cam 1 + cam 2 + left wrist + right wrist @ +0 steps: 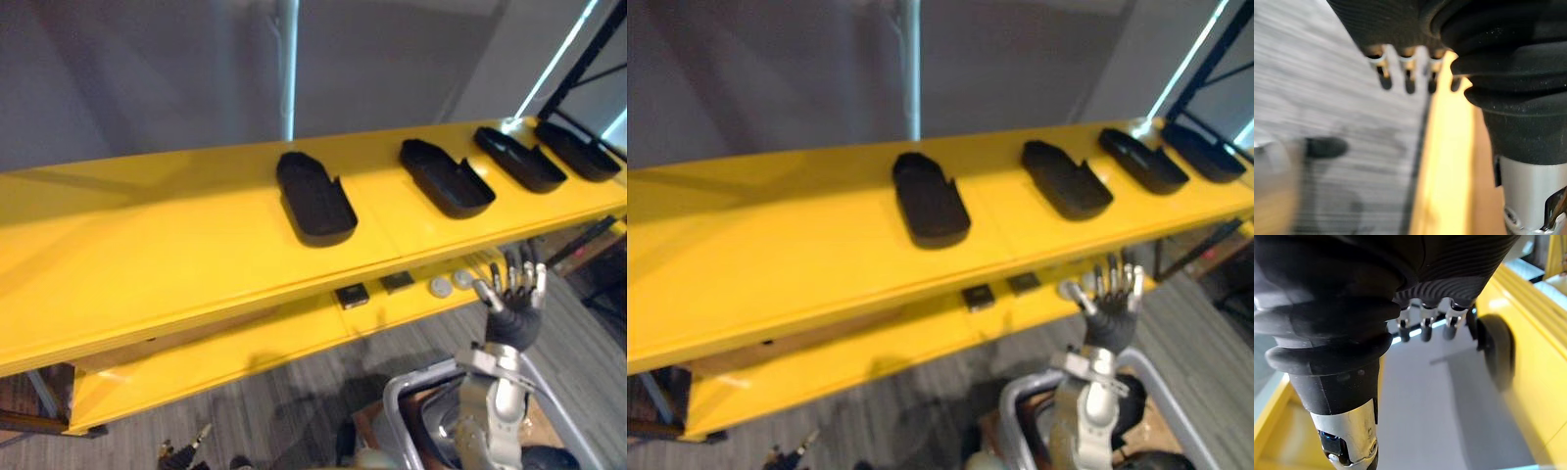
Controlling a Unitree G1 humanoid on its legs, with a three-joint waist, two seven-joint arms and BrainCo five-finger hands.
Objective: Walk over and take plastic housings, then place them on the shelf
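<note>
Facing the yellow shelf [196, 245], you have four plastic housings [315, 199] on top; right hand [511, 305] hovers released below its front edge, left hand [1396, 29] relaxed beside it

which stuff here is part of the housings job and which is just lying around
Job: four black plastic housings in a row on the yellow shelf's top board; right hand, open and empty, raised in front of the shelf.
Lying about: two small black boxes and two silver discs on the lower board.
</note>
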